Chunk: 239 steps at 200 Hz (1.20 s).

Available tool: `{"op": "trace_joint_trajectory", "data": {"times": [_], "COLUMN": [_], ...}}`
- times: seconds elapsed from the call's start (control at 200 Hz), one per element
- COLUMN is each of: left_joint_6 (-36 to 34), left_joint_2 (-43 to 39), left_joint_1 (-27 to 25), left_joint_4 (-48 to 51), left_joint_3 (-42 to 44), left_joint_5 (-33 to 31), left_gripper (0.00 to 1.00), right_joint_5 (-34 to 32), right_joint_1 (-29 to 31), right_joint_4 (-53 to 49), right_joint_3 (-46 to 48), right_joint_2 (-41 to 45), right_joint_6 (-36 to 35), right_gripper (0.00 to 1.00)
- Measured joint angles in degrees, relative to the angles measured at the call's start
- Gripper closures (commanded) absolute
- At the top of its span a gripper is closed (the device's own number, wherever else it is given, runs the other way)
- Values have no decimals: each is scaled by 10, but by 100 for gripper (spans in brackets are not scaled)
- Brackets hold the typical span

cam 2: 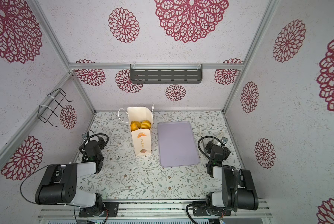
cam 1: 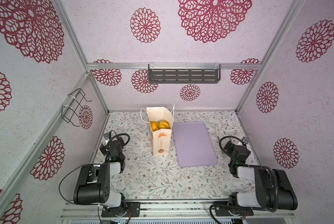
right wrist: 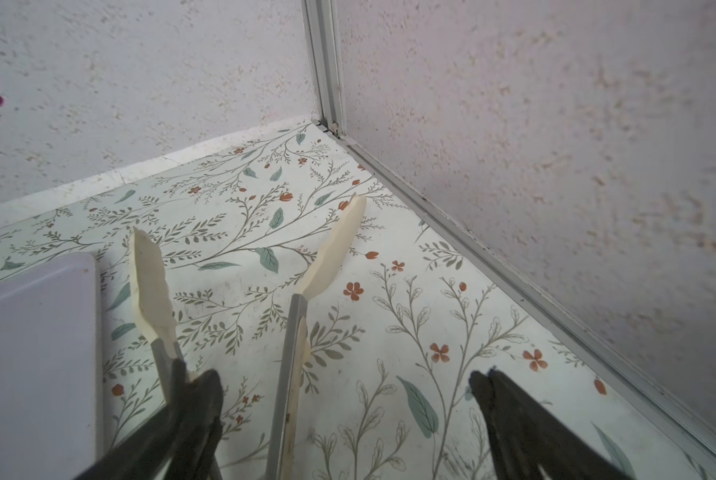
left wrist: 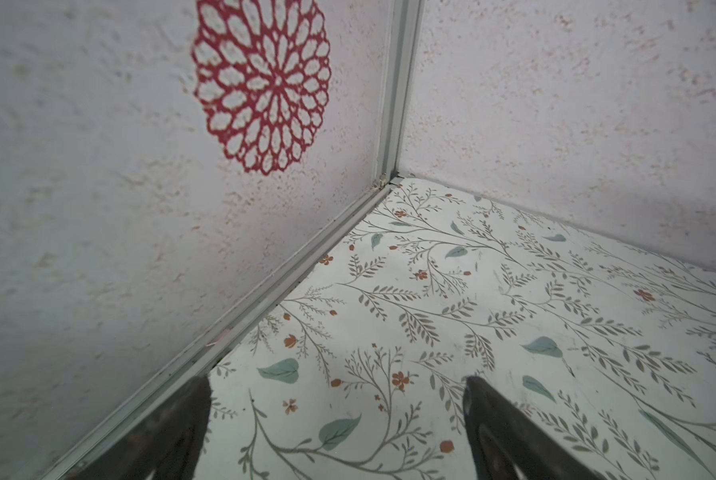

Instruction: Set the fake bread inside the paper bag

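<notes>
Inside paper bag, fake bread, tray alongside, left claw splayed, right claw splayed

Paper bag: tall, narrow, cream; stands upright on counter, toward rear, mouth open. White cord handles at rim; orange emblem, vertical orange lettering, small brown picture on front. Fake bread inside bag: glossy golden ribbed roll beside smooth orange oval, browner piece behind.
</notes>
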<state>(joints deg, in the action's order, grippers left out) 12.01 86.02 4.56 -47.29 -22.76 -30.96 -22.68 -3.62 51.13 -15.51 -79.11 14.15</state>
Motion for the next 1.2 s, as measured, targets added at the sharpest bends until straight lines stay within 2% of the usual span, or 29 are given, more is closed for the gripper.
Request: {"op": "trace_joint_trajectory", "data": {"times": [0.435, 0.706, 1.011, 1.196], "left_joint_6": [-11, -13, -14, -14], "left_joint_2": [30, 31, 32, 32], "left_joint_1": [1, 1, 1, 1], "left_joint_4": [-48, -52, -56, -57], "left_joint_3": [0, 0, 0, 0], "left_joint_5": [38, 46, 47, 47], "left_gripper": [3, 3, 3, 3], "right_joint_5": [-4, -4, -6, -9], "right_joint_1": [8, 88, 89, 98], "right_joint_4": [82, 125, 140, 201], "right_joint_3": [30, 23, 22, 40], "right_joint_2": [-5, -70, -71, -102], "right_joint_6": [-19, -99, -118, -135], "right_gripper": [1, 1, 1, 1]}}
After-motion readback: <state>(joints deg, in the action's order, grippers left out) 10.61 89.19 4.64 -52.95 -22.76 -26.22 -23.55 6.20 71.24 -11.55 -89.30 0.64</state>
